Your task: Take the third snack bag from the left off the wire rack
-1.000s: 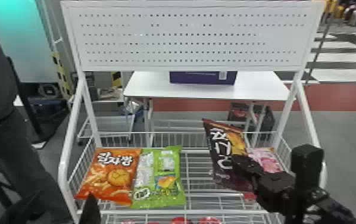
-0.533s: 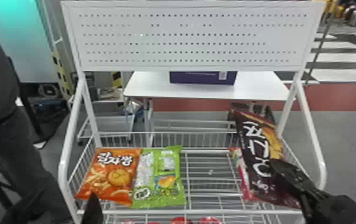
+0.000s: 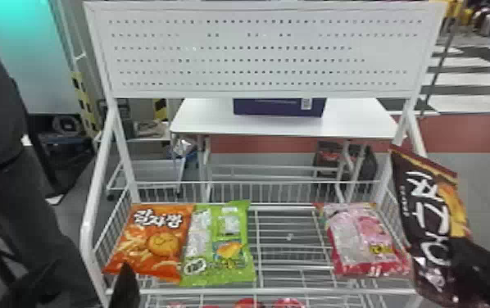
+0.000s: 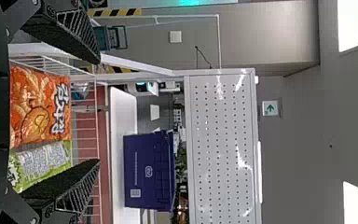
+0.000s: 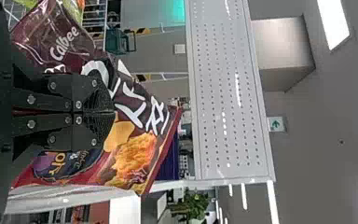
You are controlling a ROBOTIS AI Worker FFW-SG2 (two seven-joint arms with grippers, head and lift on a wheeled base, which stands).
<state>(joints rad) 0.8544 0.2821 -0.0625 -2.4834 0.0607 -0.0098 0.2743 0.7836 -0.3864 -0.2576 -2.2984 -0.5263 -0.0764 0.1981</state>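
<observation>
One dark snack bag (image 3: 426, 204), lower end pinched in right hand (image 5: 94, 113), beside wire rack (image 3: 285, 245), left hand (image 4: 98, 111) open.

Staged as a shop display inside a large indoor hall. Up front, a white wire rack (image 3: 285, 237) with a perforated back panel (image 3: 256, 49), stocked shop-style with an orange snack bag (image 3: 154, 241), a green snack bag (image 3: 217, 243) and a pink snack bag (image 3: 361, 241) laid flat in a row. Behind the rack, a plain white table (image 3: 350, 121) bearing a blue box (image 3: 279, 107). To one side, a post banded in yellow-and-black hazard tape (image 3: 81, 102). Farther back, grey floor crossed by a red strip (image 3: 461, 133) and painted white stripes (image 3: 473, 78). Overhead, a green exit sign (image 4: 269, 108) on a grey wall and bright light panels (image 4: 352, 23). Near the table, a potted plant (image 5: 191, 205).
</observation>
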